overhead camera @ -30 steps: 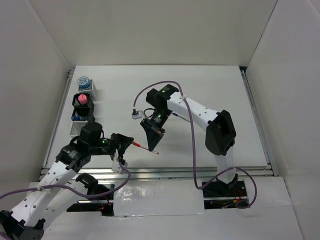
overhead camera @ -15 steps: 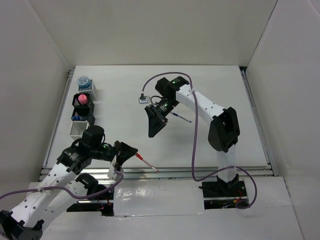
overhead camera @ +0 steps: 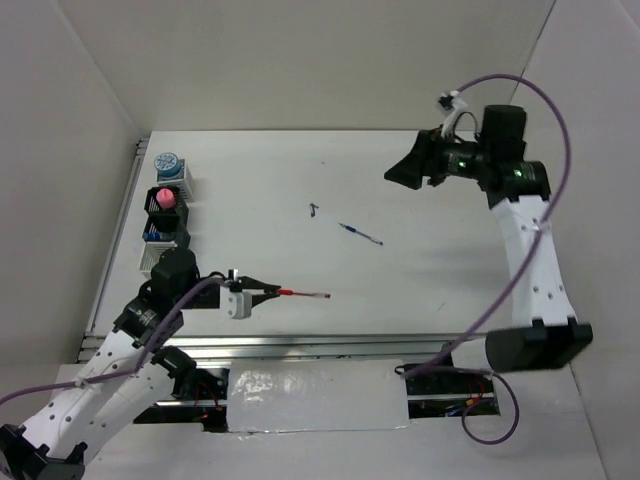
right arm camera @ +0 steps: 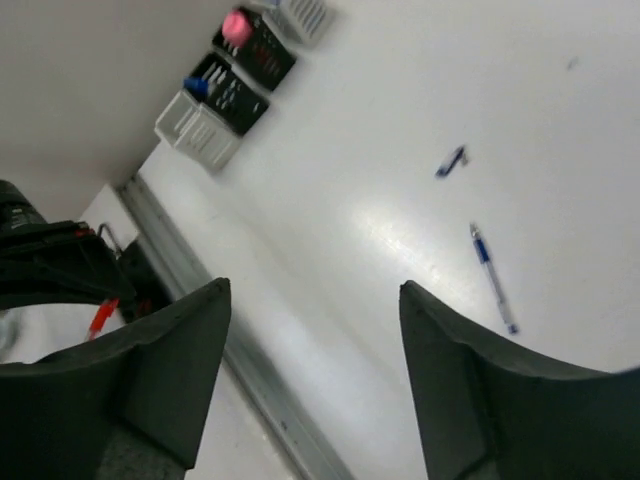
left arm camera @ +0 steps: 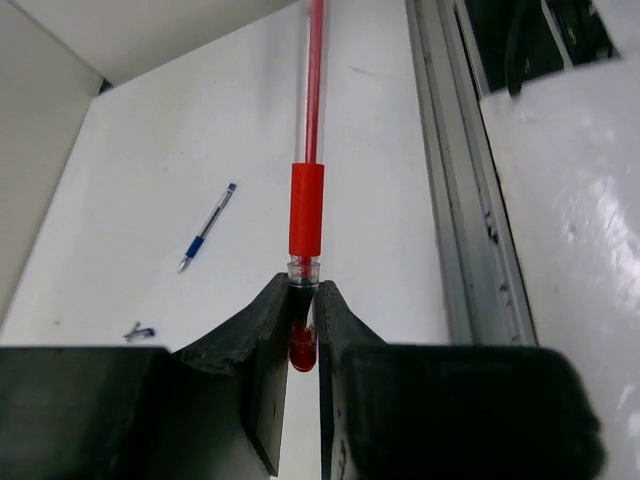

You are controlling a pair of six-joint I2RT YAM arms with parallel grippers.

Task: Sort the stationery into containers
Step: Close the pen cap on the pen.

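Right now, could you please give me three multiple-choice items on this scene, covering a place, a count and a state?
1. Where is the blue pen?
A. in a box
B. standing upright
C. lying on the table

2. How many organizer boxes stand in the row?
A. four
B. two
C. six

3. What is the left end effector doing?
A. open and empty
B. shut on the red pen
C. shut on a tin

Answers:
1. C: the pen lies flat on the white surface, mid-table, apart from both arms.
2. A: the top view shows white, black, black and white boxes along the left edge.
3. B: the left wrist view shows the jaws pinching the pen's end.
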